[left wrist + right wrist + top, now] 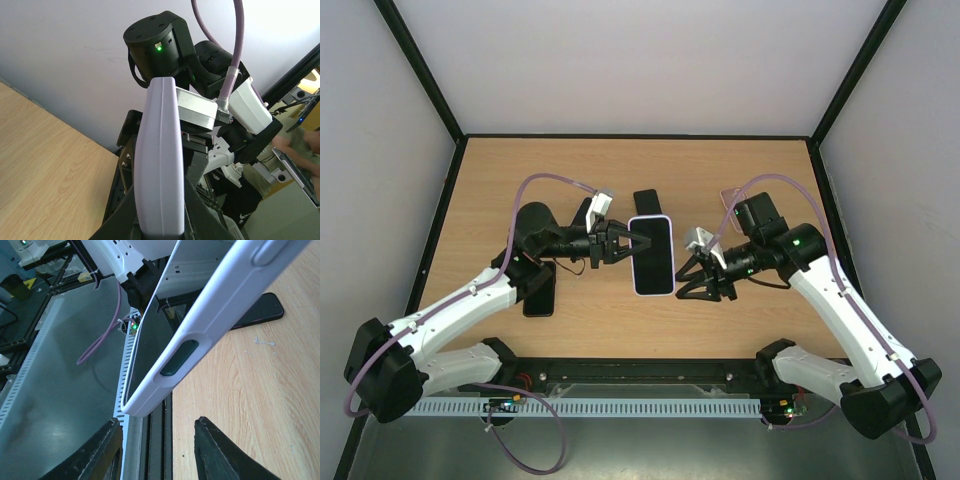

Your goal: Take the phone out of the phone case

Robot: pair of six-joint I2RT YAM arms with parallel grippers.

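Over the desk's [520,170] middle, the left jaws pinch the cased phone [652,255] by its left edge, its long axis running far edge to near. The right jaws hang spread just right of it.

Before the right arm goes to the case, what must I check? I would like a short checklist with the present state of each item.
1. Left gripper shut on the phone case: ok.
2. Phone inside the case: ok.
3. Right gripper open: ok.
4. Case edge between its jaws: not ok, the edge lies beyond their tips.
5. Black phone on the table out of the arm's path: cannot tell.
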